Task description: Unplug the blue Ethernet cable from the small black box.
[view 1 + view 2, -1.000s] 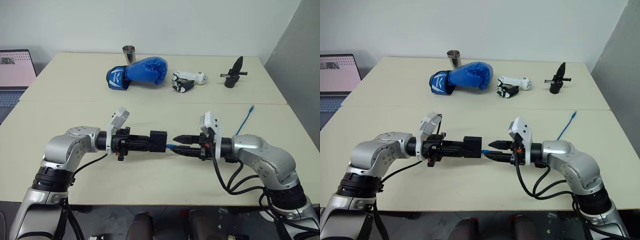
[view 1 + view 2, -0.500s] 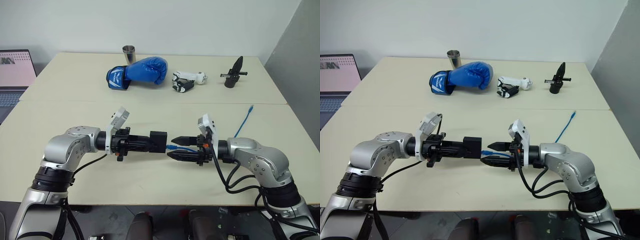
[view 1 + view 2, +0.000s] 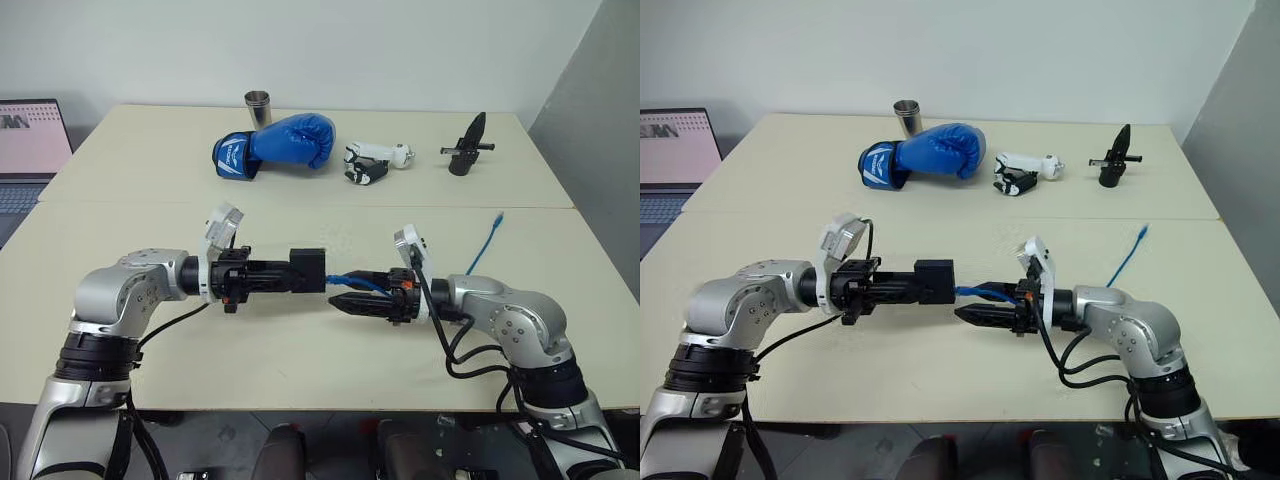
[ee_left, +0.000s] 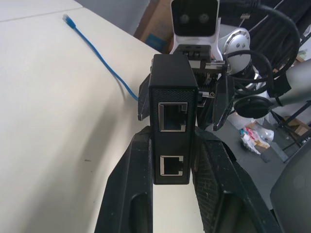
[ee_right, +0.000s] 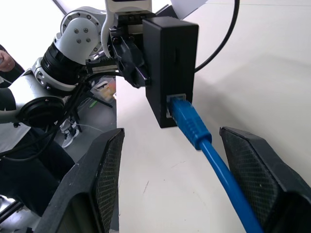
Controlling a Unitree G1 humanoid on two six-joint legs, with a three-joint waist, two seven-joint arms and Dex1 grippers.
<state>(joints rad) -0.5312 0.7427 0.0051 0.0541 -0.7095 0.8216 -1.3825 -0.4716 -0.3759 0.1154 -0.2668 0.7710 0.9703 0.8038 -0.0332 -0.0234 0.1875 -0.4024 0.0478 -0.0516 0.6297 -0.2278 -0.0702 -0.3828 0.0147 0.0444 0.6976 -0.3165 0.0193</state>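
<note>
Nearest the robot, held level over the front half of the cream desk (image 3: 300, 360), the left tool (image 3: 283, 275) is clamped shut on the small black box (image 3: 307, 270), its two black fingers (image 4: 141, 189) pressing the box's sides with two empty ports facing the left wrist camera. Facing it from three o'clock, the right tool (image 3: 345, 290) has its jaws spread wide on either side of the blue Ethernet cable (image 5: 209, 145) without pinching it (the plug is still seated in the box's port, as the right wrist view makes plain). From the plug the cable runs back past the right wrist and out across the desk toward one o'clock, where its free end lies flat (image 3: 497, 218). Far back, near the wall, from eleven to one o'clock: a metal cup (image 3: 258, 106), a blue boxing glove (image 3: 276, 143), a white and black handle-like gadget (image 3: 375, 161), and a pointed black clamp-like object (image 3: 467, 144). A laptop (image 3: 30, 140) stands at ten o'clock.
</note>
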